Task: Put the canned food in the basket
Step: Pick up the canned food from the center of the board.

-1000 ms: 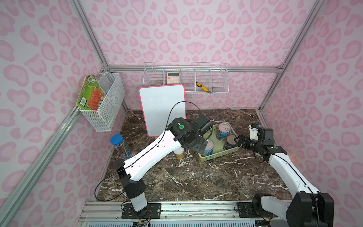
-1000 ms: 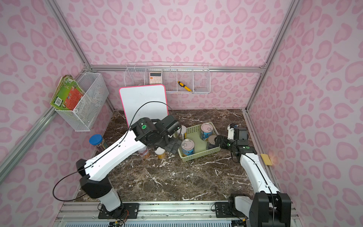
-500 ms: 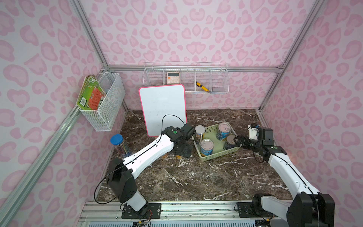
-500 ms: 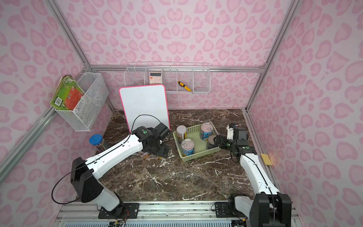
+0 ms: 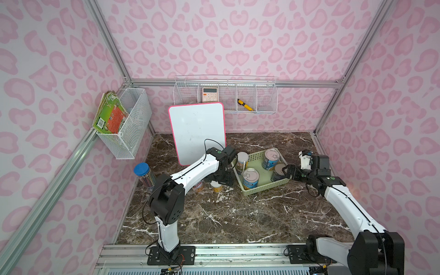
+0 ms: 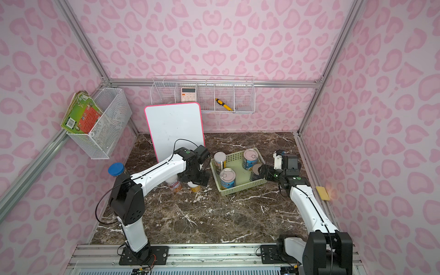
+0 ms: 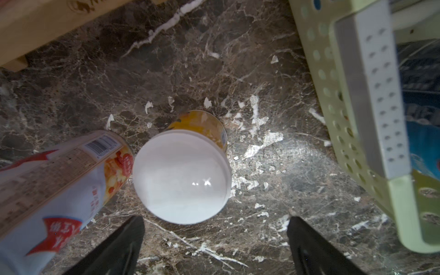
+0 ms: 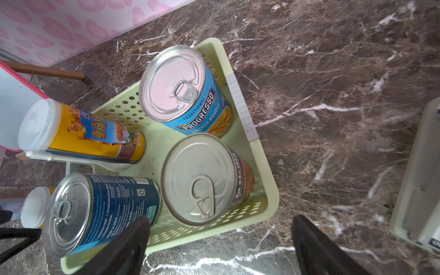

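The pale green basket (image 5: 266, 188) (image 8: 266, 166) holds three silver-topped cans (image 5: 250, 177) (image 8: 202, 178) and one white-lidded yellow can (image 5: 241, 160) (image 8: 78, 135). Two more white-lidded cans stand on the marble just left of it: a yellow one (image 5: 216, 188) (image 7: 182, 176) and a white and red one (image 6: 175, 184) (image 7: 59, 181), partly hidden under the left arm. My left gripper (image 5: 222, 181) (image 7: 215, 238) hangs open right above the yellow one. My right gripper (image 5: 289, 172) (image 8: 219, 245) is open astride the basket's right wall, holding nothing.
A pink-edged whiteboard (image 5: 197, 133) leans behind the left arm. A jar of pencils with a blue lid (image 5: 142, 171) stands at the left wall. White wire baskets (image 5: 128, 123) (image 5: 226, 95) hang on the walls. A yellow sponge (image 6: 322, 192) lies at the right edge.
My left arm has swung from above the basket down to the cans on the marble, leaving a white-lidded can in the basket's left corner. The right arm has not moved.
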Motion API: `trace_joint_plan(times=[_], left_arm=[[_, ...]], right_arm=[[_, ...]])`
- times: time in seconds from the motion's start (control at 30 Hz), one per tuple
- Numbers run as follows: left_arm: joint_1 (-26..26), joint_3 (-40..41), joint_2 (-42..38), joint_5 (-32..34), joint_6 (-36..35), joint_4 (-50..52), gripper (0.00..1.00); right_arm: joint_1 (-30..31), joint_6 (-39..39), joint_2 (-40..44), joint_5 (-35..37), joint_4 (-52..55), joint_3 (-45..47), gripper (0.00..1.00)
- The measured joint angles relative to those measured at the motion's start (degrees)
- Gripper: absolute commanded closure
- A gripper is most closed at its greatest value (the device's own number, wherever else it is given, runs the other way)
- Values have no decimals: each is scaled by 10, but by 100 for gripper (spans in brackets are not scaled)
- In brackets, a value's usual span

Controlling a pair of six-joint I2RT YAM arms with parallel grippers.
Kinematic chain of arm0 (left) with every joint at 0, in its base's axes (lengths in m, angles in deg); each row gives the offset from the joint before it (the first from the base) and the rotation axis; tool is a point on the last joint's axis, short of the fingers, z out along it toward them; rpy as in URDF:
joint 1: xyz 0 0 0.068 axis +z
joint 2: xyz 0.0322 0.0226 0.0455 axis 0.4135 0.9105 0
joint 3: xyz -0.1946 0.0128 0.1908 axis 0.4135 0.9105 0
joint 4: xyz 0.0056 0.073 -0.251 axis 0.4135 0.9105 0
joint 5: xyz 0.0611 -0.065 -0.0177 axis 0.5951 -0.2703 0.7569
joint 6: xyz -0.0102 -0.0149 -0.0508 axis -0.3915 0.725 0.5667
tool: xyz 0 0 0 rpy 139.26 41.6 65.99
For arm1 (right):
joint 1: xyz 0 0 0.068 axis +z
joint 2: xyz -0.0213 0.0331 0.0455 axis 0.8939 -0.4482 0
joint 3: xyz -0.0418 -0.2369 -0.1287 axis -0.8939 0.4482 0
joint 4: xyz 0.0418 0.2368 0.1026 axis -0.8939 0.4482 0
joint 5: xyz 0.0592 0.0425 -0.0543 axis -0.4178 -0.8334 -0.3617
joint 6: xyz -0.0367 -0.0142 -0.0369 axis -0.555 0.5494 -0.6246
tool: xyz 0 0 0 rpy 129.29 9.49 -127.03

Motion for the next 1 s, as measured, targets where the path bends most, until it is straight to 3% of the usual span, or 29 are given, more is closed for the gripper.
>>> trace_joint_plan(times=[0.4,0.57,0.67,0.7,0.8,0.87,1.0], left_arm=[[19,44,4,2,0,-30,3],[27,48,23,2,-3,-49,15],[30,48,33,4,-9,-57,34],[30,48,34,5,-11,-58,46],[31,47,34,2,-18,-57,70],[31,46,32,1,-19,-56,77],[25,46,-14,0,-21,-30,82]], right_arm=[[5,-8,-2,0,-1,0,4],[9,-8,-2,0,-5,4,4],[11,-8,-2,0,-5,6,4],[11,-8,-2,0,-5,6,4],[12,-8,-2,1,-9,9,4],[12,-8,-2,1,-10,10,4],[12,-9,-1,1,-14,12,4]])
